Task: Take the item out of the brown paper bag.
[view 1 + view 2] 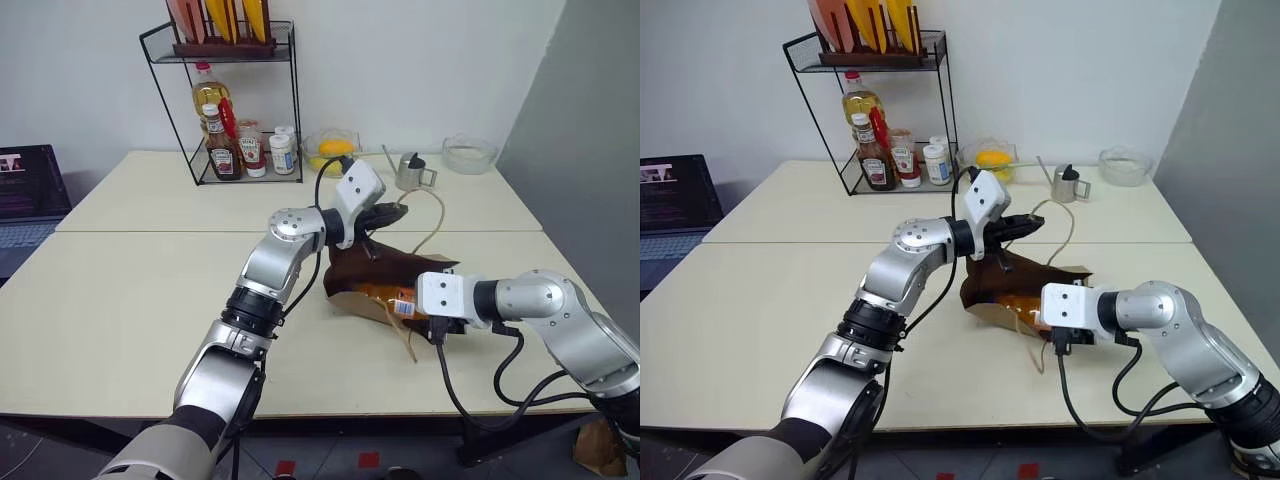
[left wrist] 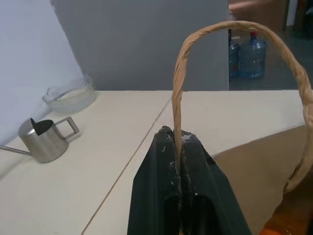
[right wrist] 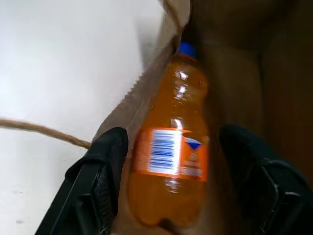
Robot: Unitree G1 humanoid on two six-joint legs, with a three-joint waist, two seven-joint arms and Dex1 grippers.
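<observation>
Right claw (image 3: 168, 186) stands partly open at the mouth of the brown paper bag (image 1: 375, 272), one black finger on each side of the item (image 3: 171, 161), an orange drink bottle with a blue cap and a barcoded label. That bottle lies on its side inside the bag, cap pointing deeper in, base toward the claw; whether either finger touches it cannot be told. One finger sits just outside the bag's serrated paper edge, the other inside the opening.

Left claw (image 2: 180, 147) is clamped tight on one of the bag's twisted cord handles (image 2: 234, 29), which loops up and over from between its fingers and runs back down to the bag's rim, holding that side of the mouth raised above the bench (image 1: 150, 300). A second cord handle (image 1: 408, 345) trails loose on the bench beside the opening.

Farther back on the bench stand a small steel pitcher (image 1: 411, 171), a glass bowl of yellow fruit (image 1: 332, 150), an empty glass bowl (image 1: 469, 154), and a black wire rack (image 1: 235, 100) with sauce bottles. A laptop (image 1: 30, 195) sits at the far left.
</observation>
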